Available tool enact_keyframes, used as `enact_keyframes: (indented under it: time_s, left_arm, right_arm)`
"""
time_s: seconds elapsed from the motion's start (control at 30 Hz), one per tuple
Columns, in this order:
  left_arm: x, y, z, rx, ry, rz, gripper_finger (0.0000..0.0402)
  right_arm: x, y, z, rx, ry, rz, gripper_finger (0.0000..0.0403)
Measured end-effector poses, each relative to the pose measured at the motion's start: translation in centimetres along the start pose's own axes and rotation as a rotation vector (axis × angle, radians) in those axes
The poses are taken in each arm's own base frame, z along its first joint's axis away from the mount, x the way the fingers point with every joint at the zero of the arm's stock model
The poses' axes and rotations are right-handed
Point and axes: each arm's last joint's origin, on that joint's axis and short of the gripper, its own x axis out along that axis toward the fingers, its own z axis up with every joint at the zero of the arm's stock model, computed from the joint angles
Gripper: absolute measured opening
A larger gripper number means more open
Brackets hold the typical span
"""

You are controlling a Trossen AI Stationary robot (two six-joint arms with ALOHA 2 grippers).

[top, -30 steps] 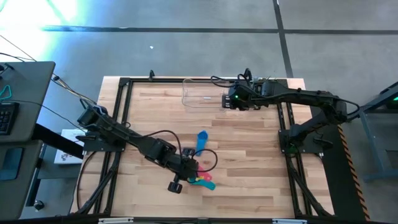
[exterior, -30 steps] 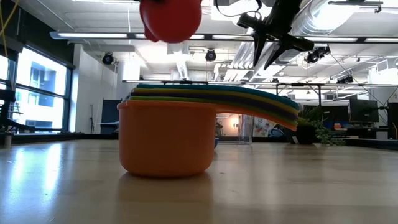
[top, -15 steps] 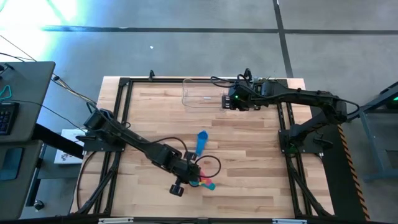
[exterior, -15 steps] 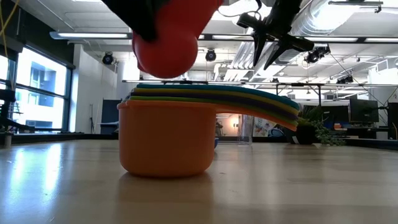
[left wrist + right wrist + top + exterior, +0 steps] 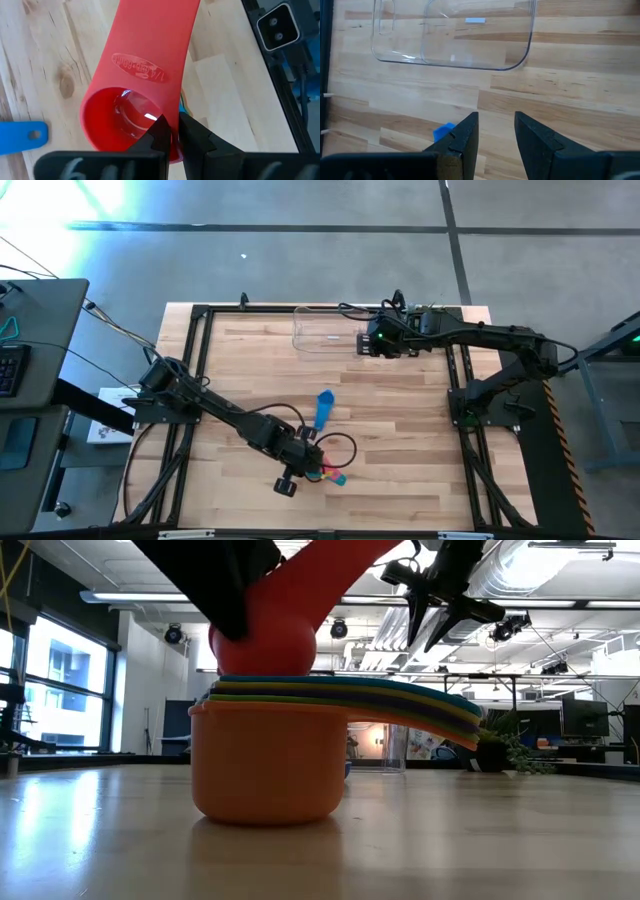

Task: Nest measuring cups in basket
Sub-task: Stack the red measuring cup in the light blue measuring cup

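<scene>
Several measuring cups sit nested on the table near its front edge, an orange one point(image 5: 268, 765) outermost, their handles point(image 5: 420, 710) fanning to one side. My left gripper point(image 5: 172, 127) is shut on a red cup point(image 5: 145, 65), whose bowl point(image 5: 262, 640) is at the top of the nest. A blue cup point(image 5: 323, 408) lies alone on the table, farther back. The clear basket point(image 5: 310, 330) stands at the far edge. My right gripper point(image 5: 495, 132) hovers open beside the basket, holding nothing. My left gripper pinches the wall of the red cup's bowl at its rim point(image 5: 172, 145), one finger point(image 5: 159, 131) inside the bowl and one outside. The fingers slant down from above. The cup is tilted, its handle point(image 5: 335, 570) rising away. The bowl's bottom meets or nearly meets the nest.
Black frame rails point(image 5: 455, 380) run along the table's sides. A cable loop point(image 5: 345, 445) hangs from my left arm. A potted plant point(image 5: 505, 752) shows in the low view, far off. The blue cup lies between the nest and the basket.
My left gripper has come down with the red cup onto the nest and moved a little toward the table's near edge. The cup's bowl has sunk from well above the nest to its top, and its handle now shows slanting upward. My right gripper has kept still.
</scene>
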Motion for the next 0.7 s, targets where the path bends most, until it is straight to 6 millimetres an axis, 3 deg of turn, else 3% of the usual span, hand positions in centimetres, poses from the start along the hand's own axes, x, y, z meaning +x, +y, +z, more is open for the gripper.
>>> enact_keyframes:
  time_s: [0.7]
  left_arm:
    - [0.1,0.01,0.03,0.004,-0.009,-0.031,0.0019]
  right_arm:
    - [-0.01,0.0,-0.01,0.0,0.005,0.002,0.0119]
